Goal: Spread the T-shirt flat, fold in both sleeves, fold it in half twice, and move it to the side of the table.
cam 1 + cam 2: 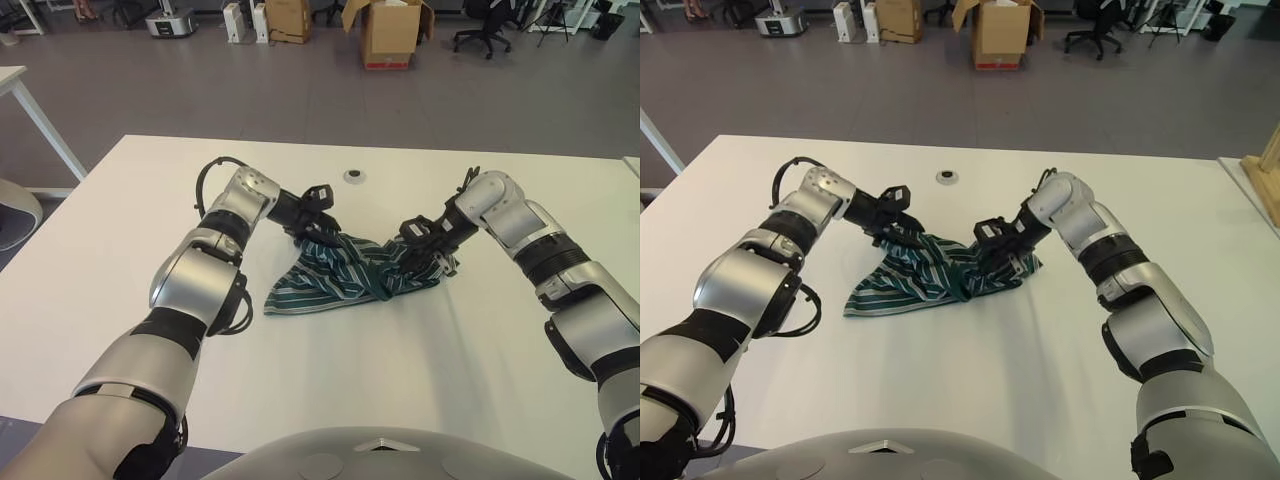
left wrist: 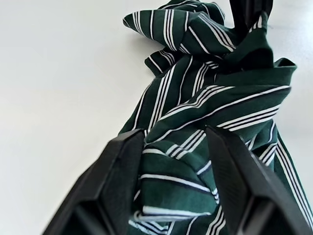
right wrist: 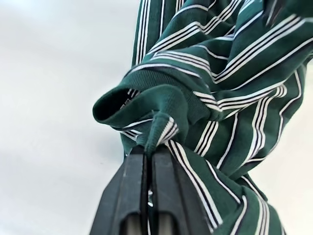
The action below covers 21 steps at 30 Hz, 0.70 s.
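Observation:
A dark green T-shirt with white stripes (image 1: 330, 280) lies crumpled in a heap at the middle of the white table (image 1: 110, 250). My left gripper (image 1: 320, 226) is at the heap's far left corner, open, its two black fingers (image 2: 120, 161) straddling a fold of the cloth (image 2: 195, 112). At the heap's far right end, my right gripper (image 1: 420, 246) is shut on a ribbed edge of the T-shirt (image 3: 161, 98), pinched between the fingertips (image 3: 148, 155). Most of the garment is bunched, so its sleeves cannot be told apart.
A small round grey disc (image 1: 354, 176) sits on the table beyond the shirt. Bare tabletop surrounds the heap on all sides. Off the table, cardboard boxes (image 1: 388, 35) and an office chair (image 1: 484, 25) stand on the floor behind, and another table's corner (image 1: 25, 95) is at the left.

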Available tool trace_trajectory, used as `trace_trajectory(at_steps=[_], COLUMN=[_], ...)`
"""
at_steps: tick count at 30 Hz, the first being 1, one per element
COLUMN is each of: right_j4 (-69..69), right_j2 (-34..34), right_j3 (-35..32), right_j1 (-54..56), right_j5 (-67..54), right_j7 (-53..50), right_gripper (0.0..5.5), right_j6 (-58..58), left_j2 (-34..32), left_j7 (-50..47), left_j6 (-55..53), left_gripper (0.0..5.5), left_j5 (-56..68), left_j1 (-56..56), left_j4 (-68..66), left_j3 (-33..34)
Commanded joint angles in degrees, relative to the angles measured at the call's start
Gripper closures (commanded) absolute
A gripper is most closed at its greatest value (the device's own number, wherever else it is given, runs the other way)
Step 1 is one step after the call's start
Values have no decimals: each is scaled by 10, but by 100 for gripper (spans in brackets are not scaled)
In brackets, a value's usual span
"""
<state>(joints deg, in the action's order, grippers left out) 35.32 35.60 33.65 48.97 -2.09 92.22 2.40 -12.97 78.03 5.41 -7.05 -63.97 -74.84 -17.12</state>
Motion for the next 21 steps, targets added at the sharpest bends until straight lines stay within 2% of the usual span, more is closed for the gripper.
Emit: trace_trajectory(at_steps=[1,6,10,13,21], right_j4=[-10,-10,-10,-12,-13], right_j2=[2,-1,-6,-9,-10], right_j3=[-14,-23,-29,-35,-48], right_j1=[-14,-21,-25,-29,-38], right_j5=[6,14,18,21,28], right_j7=[1,0,0,-1,-2], right_gripper=[547,547,547,547,550], right_j6=[-7,-7,-8,-11,-13], left_j2=[11,18,21,34,31], left_j7=[-21,-45,-4,13,69], left_j6=[-2,-28,-98,-125,-126], left_gripper=[320,320,320,320,451], left_j5=[-11,-32,-59,-46,-57], left_j1=[-16,-19,-27,-31,-21], left_j4=[-8,-18,-25,-21,-15], left_j3=[14,12,-4,15,20])
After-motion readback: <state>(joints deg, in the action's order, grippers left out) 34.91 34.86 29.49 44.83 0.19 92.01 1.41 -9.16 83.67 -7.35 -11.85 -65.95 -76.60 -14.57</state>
